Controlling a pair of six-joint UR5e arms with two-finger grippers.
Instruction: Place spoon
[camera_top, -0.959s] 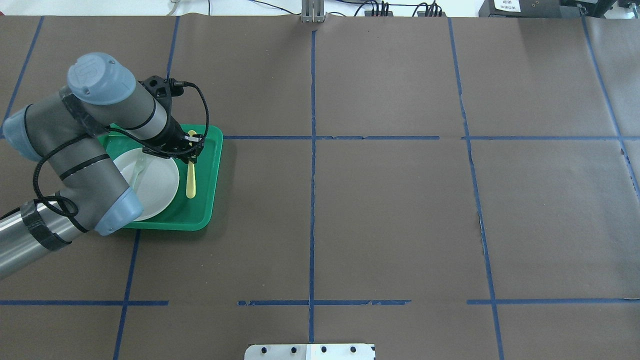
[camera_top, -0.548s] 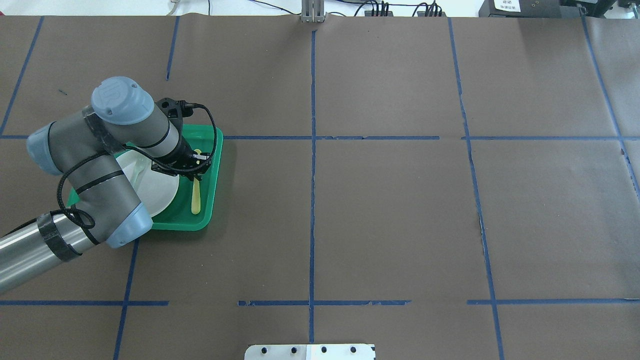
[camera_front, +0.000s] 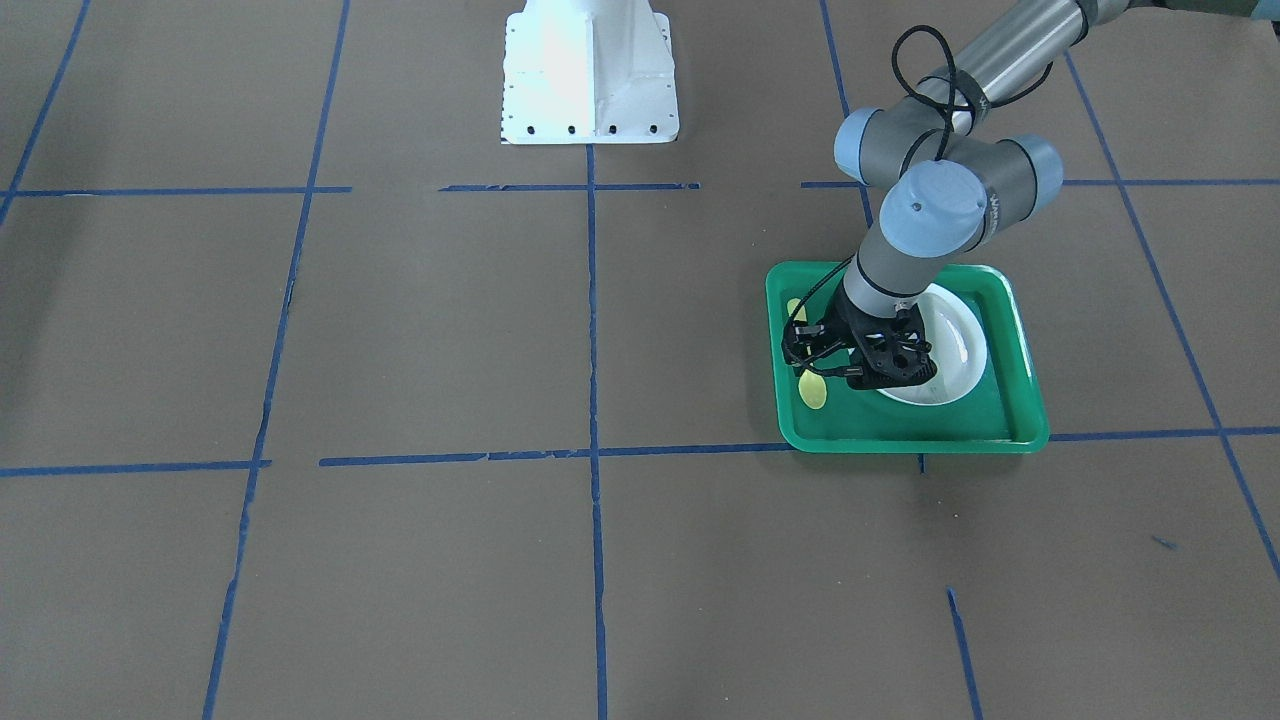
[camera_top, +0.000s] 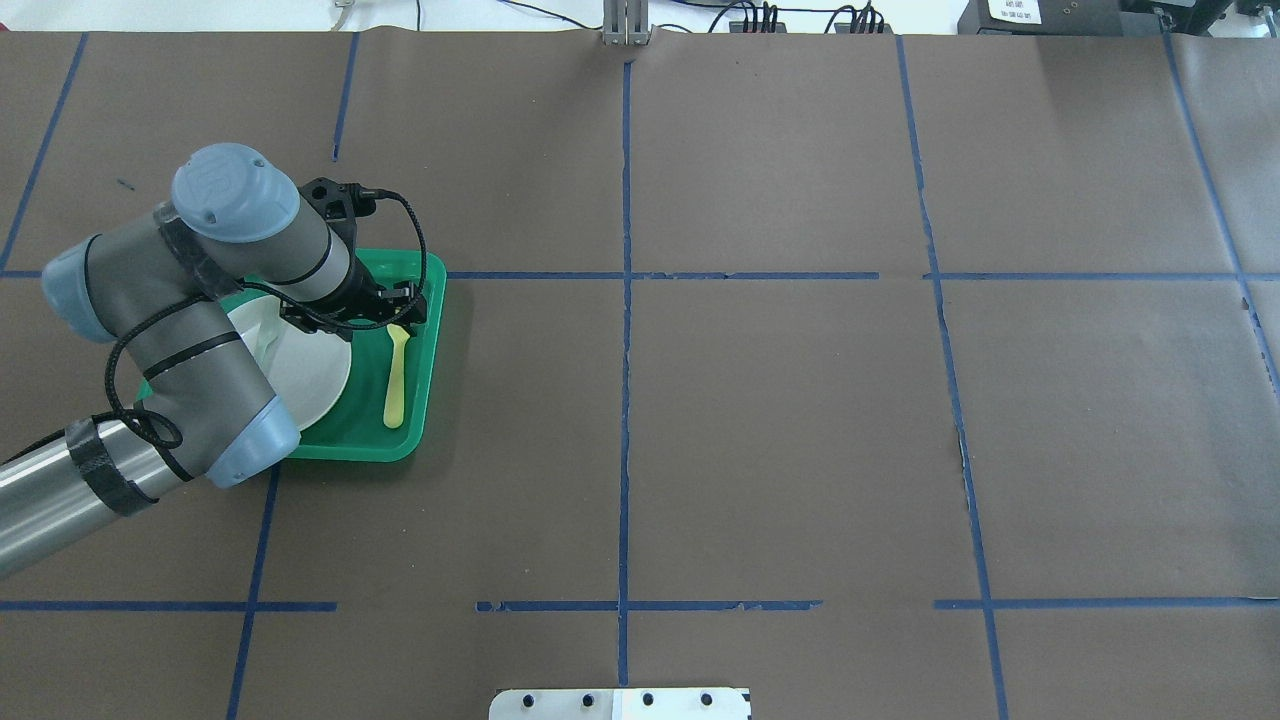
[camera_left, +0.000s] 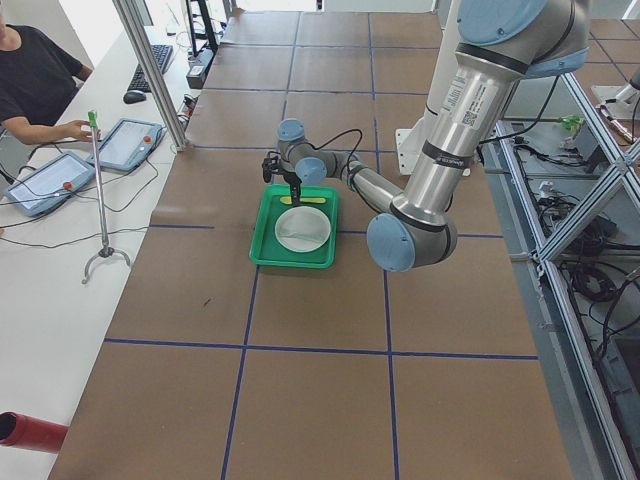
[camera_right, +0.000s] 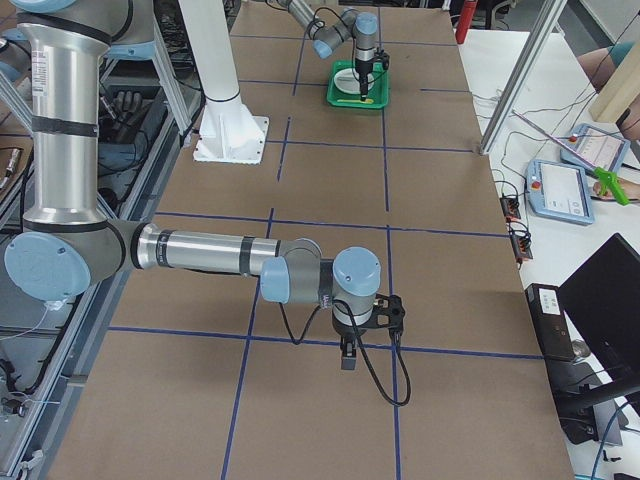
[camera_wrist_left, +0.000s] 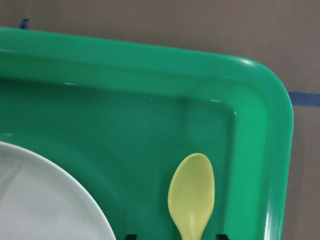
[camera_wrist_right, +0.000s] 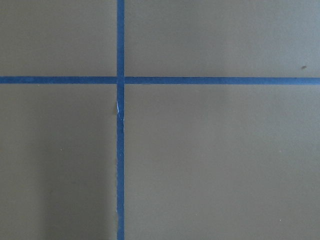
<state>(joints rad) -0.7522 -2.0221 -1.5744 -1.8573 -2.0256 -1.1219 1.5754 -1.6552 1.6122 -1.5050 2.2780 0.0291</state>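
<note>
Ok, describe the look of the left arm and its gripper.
The left arm has grey tubular links, pale blue joint caps, one bearing a UR logo, and black tape bands. A black cable loops along it to the black, skeletal left gripper.

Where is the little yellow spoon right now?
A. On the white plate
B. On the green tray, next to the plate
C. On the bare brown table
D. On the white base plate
B: the spoon lies flat on the floor of the green tray, alongside the white plate rather than on it.
</note>
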